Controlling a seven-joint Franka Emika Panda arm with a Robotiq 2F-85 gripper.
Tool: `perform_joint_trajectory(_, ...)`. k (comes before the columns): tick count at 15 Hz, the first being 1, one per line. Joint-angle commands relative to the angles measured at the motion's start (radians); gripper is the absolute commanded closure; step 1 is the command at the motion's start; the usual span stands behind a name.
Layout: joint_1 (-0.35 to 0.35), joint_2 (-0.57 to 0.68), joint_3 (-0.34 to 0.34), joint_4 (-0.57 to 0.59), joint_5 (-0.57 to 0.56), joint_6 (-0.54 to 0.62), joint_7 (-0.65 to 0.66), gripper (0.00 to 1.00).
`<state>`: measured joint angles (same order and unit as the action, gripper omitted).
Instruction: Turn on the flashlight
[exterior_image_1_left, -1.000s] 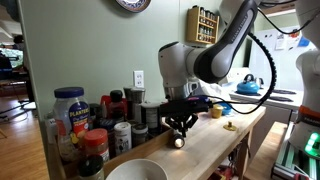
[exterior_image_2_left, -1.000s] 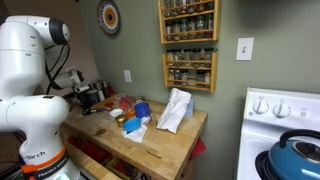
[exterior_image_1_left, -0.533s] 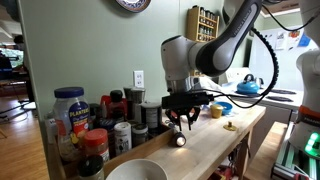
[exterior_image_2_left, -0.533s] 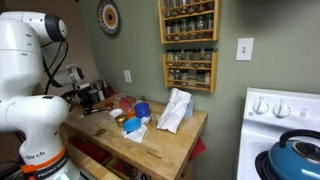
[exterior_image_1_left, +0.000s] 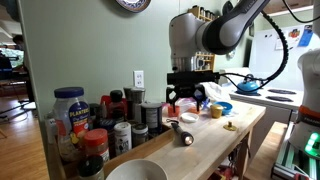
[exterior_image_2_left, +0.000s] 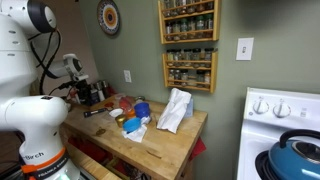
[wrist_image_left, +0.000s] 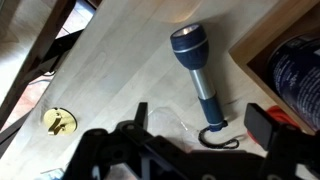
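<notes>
Gripper (wrist_image_left: 198, 128) seen from the wrist view: its two dark fingers (wrist_image_left: 262, 122) enter from the bottom edge and stand wide apart. It is open, holds nothing and touches nothing. Pale wood shows in the gap between the jaws.

In that gap, lower down on the wooden counter (wrist_image_left: 120, 70), lies the flashlight (wrist_image_left: 200, 75). It rests flat on its side. Its long axis runs nearly straight up and down the wrist view, leaning a little to the left at the top. The wide rounded head is at the top of the view, pointing away from the gripper. The slim handle runs down toward the gripper and ends in a thin dark cord loop (wrist_image_left: 215, 140) lying on the wood. The light is on.

A small yellow object (wrist_image_left: 58, 120) sits on the counter well to the left of the flashlight. A dark jar (wrist_image_left: 300, 65) stands at the right edge, beside a raised wooden ledge.

In an exterior view the gripper (exterior_image_1_left: 183, 99) hangs in the air above the counter (exterior_image_1_left: 215, 140), clear of everything. The flashlight (exterior_image_1_left: 184, 135) lies on the wood almost directly beneath it, and here its head points to the lower right. A cluster of jars (exterior_image_1_left: 95, 120) crowds the counter behind and beside it. A white bowl (exterior_image_1_left: 135, 172) sits at the near end.

In an exterior view from across the room the gripper (exterior_image_2_left: 88, 95) is small and dark above the far end of the counter (exterior_image_2_left: 165, 140). Its jaws cannot be made out there.
</notes>
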<state>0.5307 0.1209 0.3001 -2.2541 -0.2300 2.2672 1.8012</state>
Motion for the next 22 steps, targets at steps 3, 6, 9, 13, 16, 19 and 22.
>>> perform_joint_trajectory(3, -0.062, -0.17, 0.065, -0.084, 0.231, 0.0, -0.287, 0.0)
perform_joint_trajectory(6, -0.071, -0.241, 0.072, -0.099, 0.335, -0.037, -0.439, 0.0)
perform_joint_trajectory(9, -0.079, -0.303, 0.073, -0.095, 0.385, -0.111, -0.534, 0.0)
perform_joint_trajectory(13, -0.099, -0.298, 0.089, -0.058, 0.384, -0.154, -0.555, 0.0)
perform_joint_trajectory(16, -0.109, -0.31, 0.097, -0.055, 0.385, -0.161, -0.559, 0.0)
perform_joint_trajectory(19, -0.111, -0.301, 0.097, -0.054, 0.385, -0.16, -0.558, 0.0)
perform_joint_trajectory(22, -0.112, -0.3, 0.098, -0.054, 0.384, -0.16, -0.558, 0.0)
